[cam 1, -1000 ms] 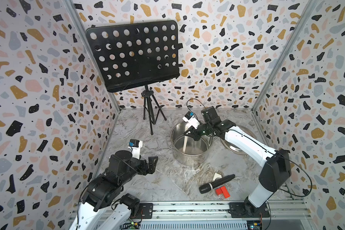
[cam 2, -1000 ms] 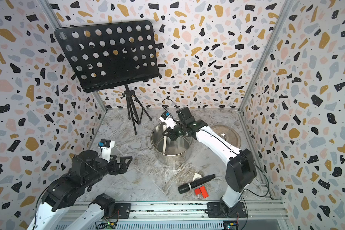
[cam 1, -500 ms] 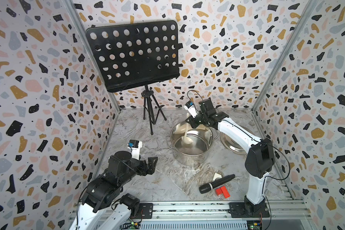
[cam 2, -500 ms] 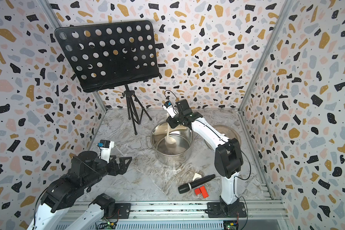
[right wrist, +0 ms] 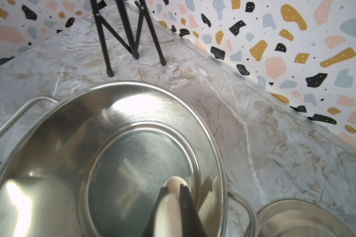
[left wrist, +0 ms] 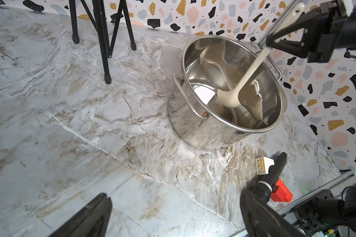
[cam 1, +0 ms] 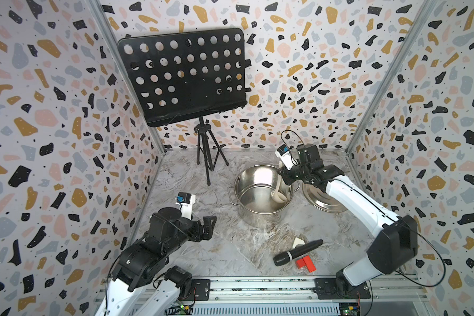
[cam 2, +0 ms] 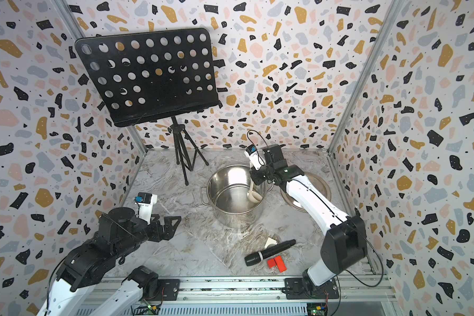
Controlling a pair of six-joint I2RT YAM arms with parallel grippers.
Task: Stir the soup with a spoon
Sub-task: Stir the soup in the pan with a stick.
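The marble-patterned table point(cam 1: 192, 254) carried a steel pot point(cam 1: 257, 219) toward its far side, upright and uncovered, its bottom bright and, as far as could be told, dry. The left hand point(cam 1: 209, 227) hung well apart from the pot over the near left of the table, jaws spread wide on nothing. The right hand point(cam 1: 284, 177) stood over the pot's rim, pressed together on the spoon point(cam 1: 278, 191) high on its handle. The handle's top end stuck out past the jaws in the left wrist view, and the bowl lay low inside the pot, near the wall on that arm's side. The spoon looked light and stiff, likely smooth plastic, so it should follow the wrist without bending. A slim, slick handle pinched so near its end could, however, pivot or slip if the bowl dragged on steel. A hold slightly lower on the handle would seem steadier, and the pot itself looked light enough to slide if pushed.
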